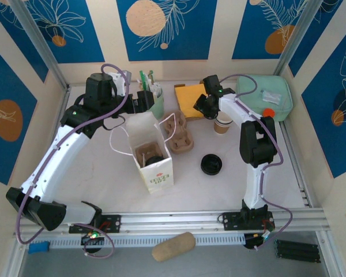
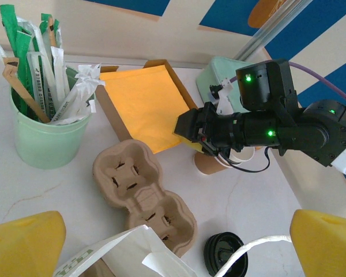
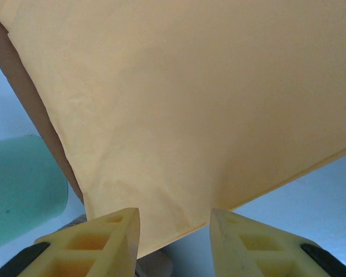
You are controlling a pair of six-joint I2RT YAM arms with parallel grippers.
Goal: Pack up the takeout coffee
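Fingers (image 3: 98,245) first: on the right wrist camera we see the two yellow pads spread apart. The corner of a yellow-orange paper sheet (image 3: 179,115) dips toward the gap with neither pad pressing it. So the right gripper (image 1: 203,107) is open, hanging over the brown cardboard tray (image 2: 111,115) that holds those sheets at the back of the table. Over to the left gripper (image 2: 176,231): its yellow fingers (image 2: 23,245) sit at the two bottom corners of our wrist view, wide apart and gripping nothing. The rim and white cord handle of the tall white paper bag (image 1: 157,170) lie under the gap; whether it touches the bag we cannot tell. From above we spot the takeout coffee (image 1: 156,160), a small cup under a round black plastic lid, down inside that bag. It is seated in a brown pulp holder, and the bag walls hide its sides. Just right of the bag lies a moulded brown pulp cup carrier (image 1: 181,133). Nearer to us on that side is a loose black plastic lid (image 1: 211,164). A stack of lidless tan-and-white paper cups (image 1: 222,123) stands just beside the right arm. A pale green plastic tub (image 2: 46,141) of wrapped stirrers and straws stands behind the bag.
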